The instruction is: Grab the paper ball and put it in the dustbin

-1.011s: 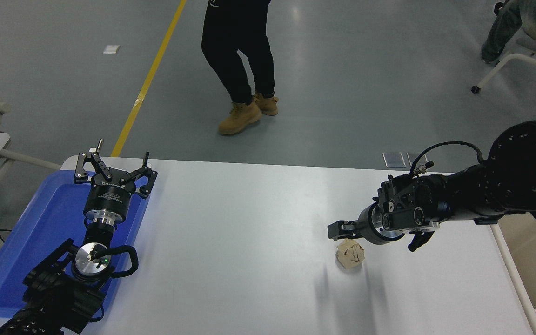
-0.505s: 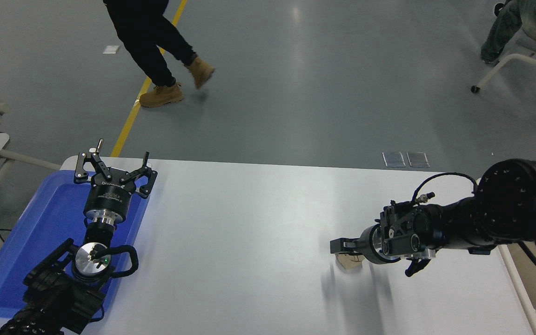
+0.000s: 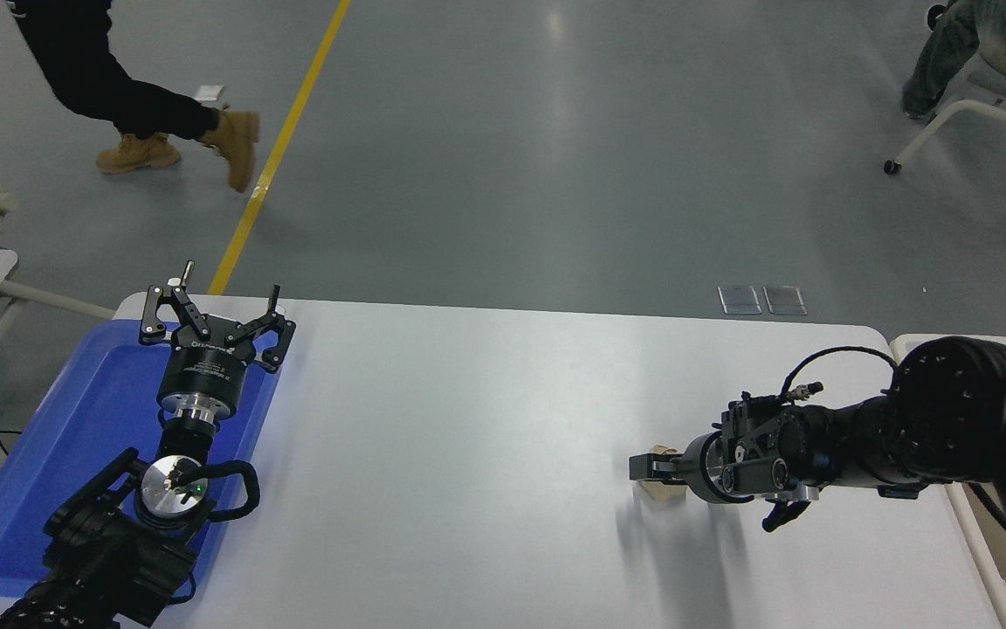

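The paper ball [image 3: 662,491] is tan and crumpled and lies on the white table [image 3: 468,419] at the right, mostly hidden under my right gripper [image 3: 650,470]. The right gripper is low at the table, open, with one dark finger across the ball's top. The ball rests on the table. The dustbin [image 3: 913,339] shows only as a pale rim and a beige inner wall past the table's right edge, behind my right arm. My left gripper [image 3: 215,307] is parked at the lower left, open and empty.
A flat blue tray [image 3: 75,437] lies under the left arm at the table's left edge. A person in tan boots [image 3: 162,148] walks on the floor at the far left. A chair [image 3: 992,114] with a seated person stands at the top right.
My right gripper has dropped down onto the paper ball, which now shows only as slivers around the finger. The walking person has moved from the middle to the far left.
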`<state>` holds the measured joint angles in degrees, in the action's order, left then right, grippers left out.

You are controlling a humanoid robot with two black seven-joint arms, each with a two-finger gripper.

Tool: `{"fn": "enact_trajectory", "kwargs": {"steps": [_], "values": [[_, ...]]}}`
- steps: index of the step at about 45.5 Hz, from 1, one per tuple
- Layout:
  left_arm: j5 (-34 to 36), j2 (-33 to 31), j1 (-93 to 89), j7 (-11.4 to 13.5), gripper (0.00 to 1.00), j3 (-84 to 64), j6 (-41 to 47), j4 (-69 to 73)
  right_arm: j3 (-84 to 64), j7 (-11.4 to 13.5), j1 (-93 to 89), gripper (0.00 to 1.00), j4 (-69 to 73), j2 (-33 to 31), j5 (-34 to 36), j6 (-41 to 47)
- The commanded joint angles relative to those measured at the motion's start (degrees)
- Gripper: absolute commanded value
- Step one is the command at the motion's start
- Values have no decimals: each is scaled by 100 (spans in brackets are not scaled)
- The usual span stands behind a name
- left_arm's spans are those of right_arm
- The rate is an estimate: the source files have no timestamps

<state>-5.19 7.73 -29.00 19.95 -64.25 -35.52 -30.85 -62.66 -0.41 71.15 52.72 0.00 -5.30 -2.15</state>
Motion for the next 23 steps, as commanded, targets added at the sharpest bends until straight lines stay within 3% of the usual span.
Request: {"fn": "enact_trajectory", "kwargs": {"steps": [1, 3, 6, 23], "values": [[0, 0, 0, 0, 100, 0, 1, 0, 43, -29, -93, 22, -69, 0, 29, -31], [0, 0, 0, 0, 100, 0, 1, 0, 96, -38, -76, 21, -69, 0, 38, -57], [0, 0, 0, 0, 100, 0, 1, 0, 228, -38, -75, 0, -69, 0, 29, -83], [0, 0, 0, 0, 100, 0, 1, 0, 307, -91, 355, 0, 203, 0, 20, -48]]}}
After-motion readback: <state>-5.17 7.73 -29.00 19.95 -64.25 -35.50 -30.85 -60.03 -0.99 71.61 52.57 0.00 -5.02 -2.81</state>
